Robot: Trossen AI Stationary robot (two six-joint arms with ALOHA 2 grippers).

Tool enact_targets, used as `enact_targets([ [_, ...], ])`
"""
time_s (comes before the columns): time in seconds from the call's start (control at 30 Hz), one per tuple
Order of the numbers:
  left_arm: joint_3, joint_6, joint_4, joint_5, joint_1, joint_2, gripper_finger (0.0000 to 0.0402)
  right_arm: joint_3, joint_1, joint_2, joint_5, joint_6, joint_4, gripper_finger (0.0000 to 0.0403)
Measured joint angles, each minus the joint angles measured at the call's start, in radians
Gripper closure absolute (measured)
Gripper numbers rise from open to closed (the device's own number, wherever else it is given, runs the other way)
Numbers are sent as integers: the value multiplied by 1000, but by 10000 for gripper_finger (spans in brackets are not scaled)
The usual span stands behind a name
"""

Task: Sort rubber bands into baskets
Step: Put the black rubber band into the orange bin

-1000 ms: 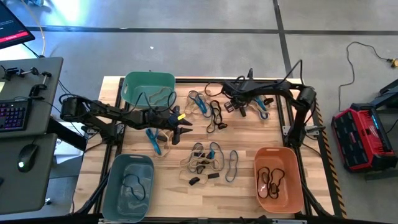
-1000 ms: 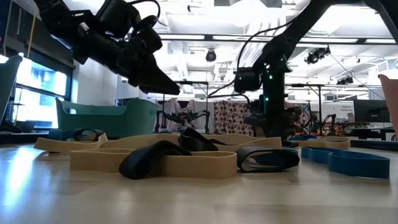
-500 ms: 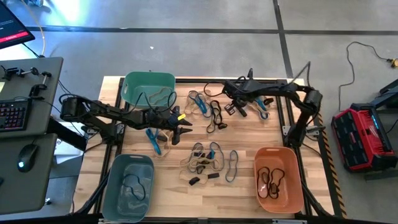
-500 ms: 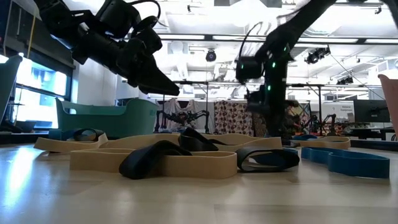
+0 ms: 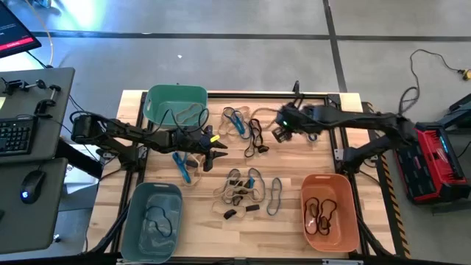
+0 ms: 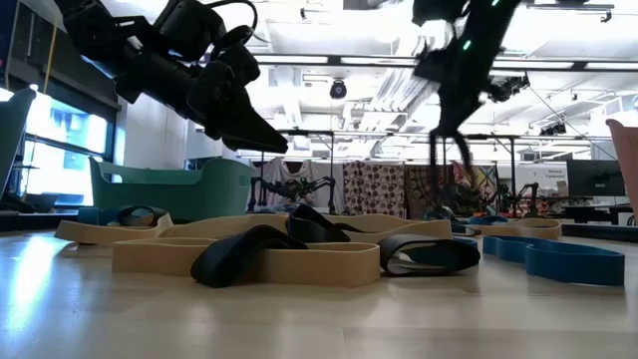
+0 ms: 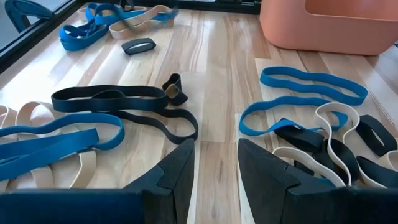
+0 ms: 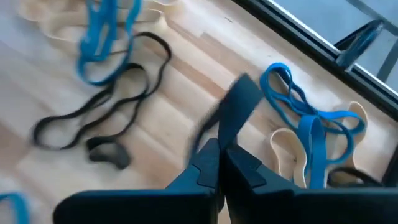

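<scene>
At the table's far right, the right gripper (image 5: 280,133) is clenched on a dark rubber band (image 8: 233,118) hanging lengthwise; the orange basket (image 5: 329,212) lies nearward, closest to this arm.

A dark band (image 8: 239,109) pinched in the right hand (image 8: 219,163) is motion-blurred, its colour unclear.

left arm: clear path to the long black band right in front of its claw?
Probably yes. The left claw hangs open above bare wood, and the long black band lies flat just ahead with nothing on top. The blue band lies close beside it, so it might snag that too.
</scene>
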Motion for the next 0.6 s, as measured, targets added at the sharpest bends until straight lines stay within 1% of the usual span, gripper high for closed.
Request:
enact_targets([
  [0.13,0,0,1,0,0,0,284,0,121,-93,28,110,-54,402],
  [0.3,0,0,1,0,0,0,284,0,300,-168,59,244,-65,403],
  [0.6,0,0,0,0,0,0,284,0,616,-207,81,430,-70,403],
])
